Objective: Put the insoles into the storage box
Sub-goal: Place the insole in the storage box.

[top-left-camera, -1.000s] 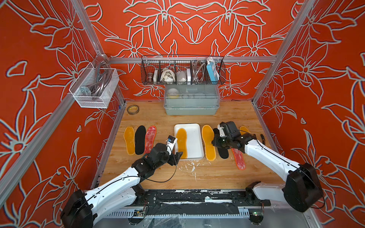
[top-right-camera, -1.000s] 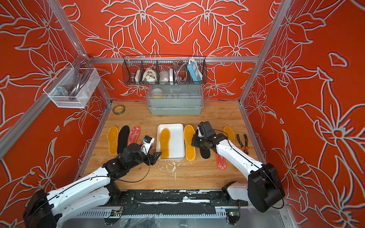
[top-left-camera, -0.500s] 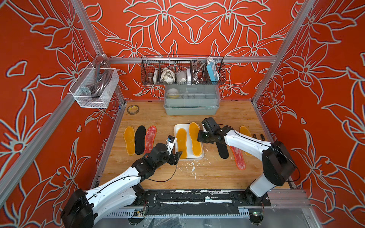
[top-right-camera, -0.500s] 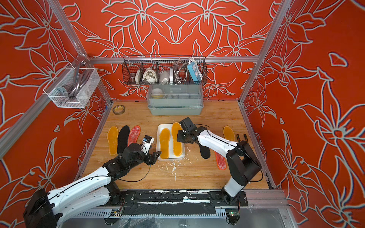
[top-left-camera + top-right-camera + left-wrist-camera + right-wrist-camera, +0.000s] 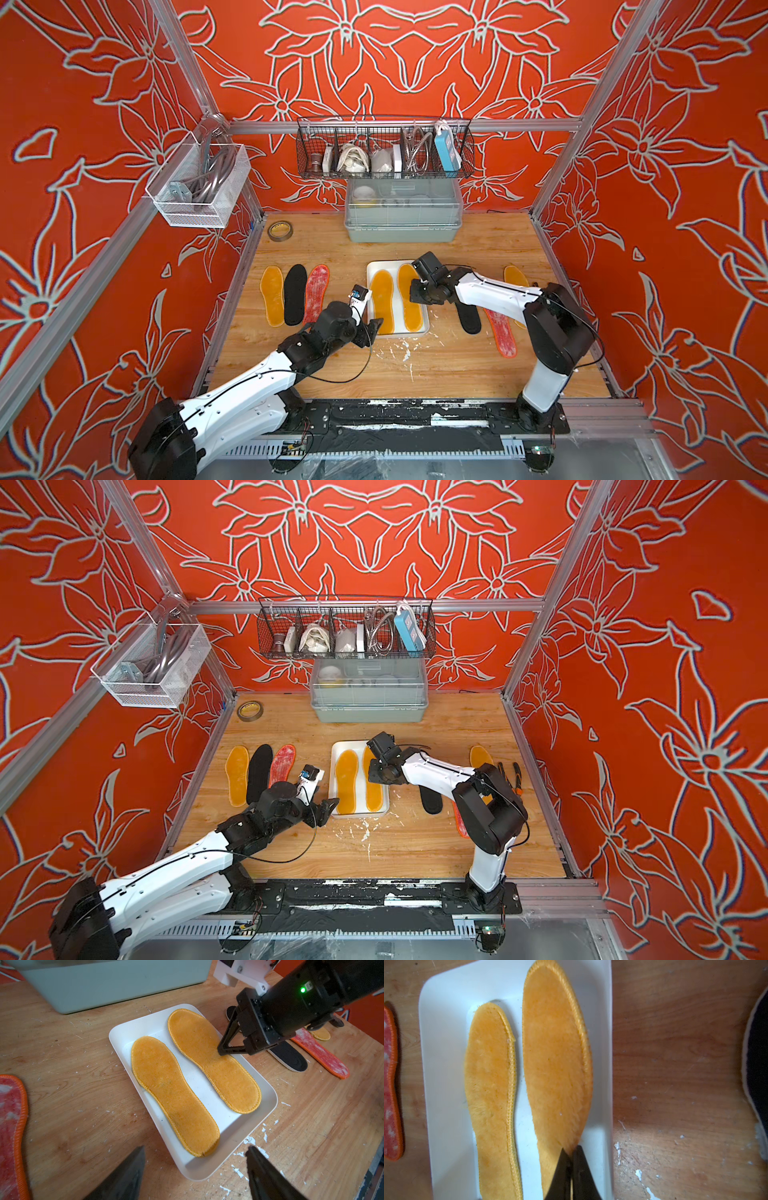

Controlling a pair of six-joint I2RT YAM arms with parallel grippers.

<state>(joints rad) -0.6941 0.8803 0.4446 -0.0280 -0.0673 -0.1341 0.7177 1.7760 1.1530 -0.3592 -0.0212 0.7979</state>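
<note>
Second amber insole is now in storage box, off the table; right gripper still pinches its edge (release next). Left gripper open, empty; six to go.

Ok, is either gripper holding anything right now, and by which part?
Right gripper pinches the amber insole nearest it in the storage box, by its long edge near mid-length. Left gripper is open and empty.

orange floral walls enclose a scuffed wooden tabletop.
</note>
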